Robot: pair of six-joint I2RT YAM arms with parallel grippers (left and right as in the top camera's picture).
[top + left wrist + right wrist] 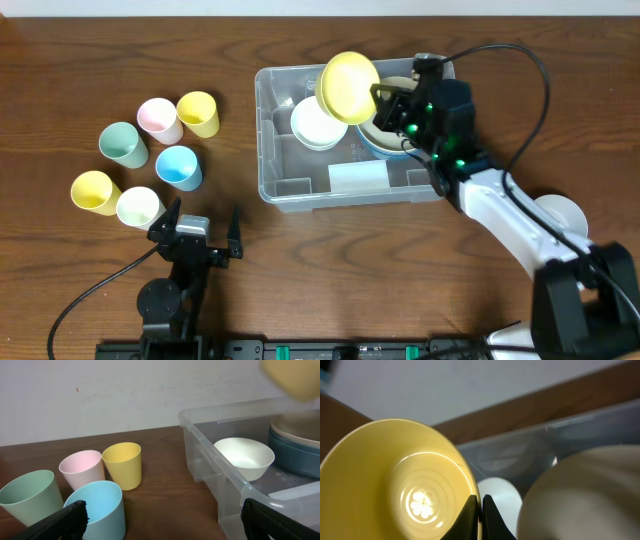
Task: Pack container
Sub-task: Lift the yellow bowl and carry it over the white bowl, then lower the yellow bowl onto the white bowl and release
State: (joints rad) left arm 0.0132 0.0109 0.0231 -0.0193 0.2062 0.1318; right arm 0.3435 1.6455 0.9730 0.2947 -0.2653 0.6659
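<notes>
Left: six smooth tapered cups [178, 166] stand unpacked on the wood-grain desk [80, 60]; the left claw [203, 222] is spread wide and empty. Centre: the clear ridged container [262, 120] holds a white bowl [318, 125] and a beige-on-blue stack [295, 445]. The right claw [381, 97] pinches the rim of a glossy yellow bowl [348, 88] above the container; packing looks roughly half done.
</notes>
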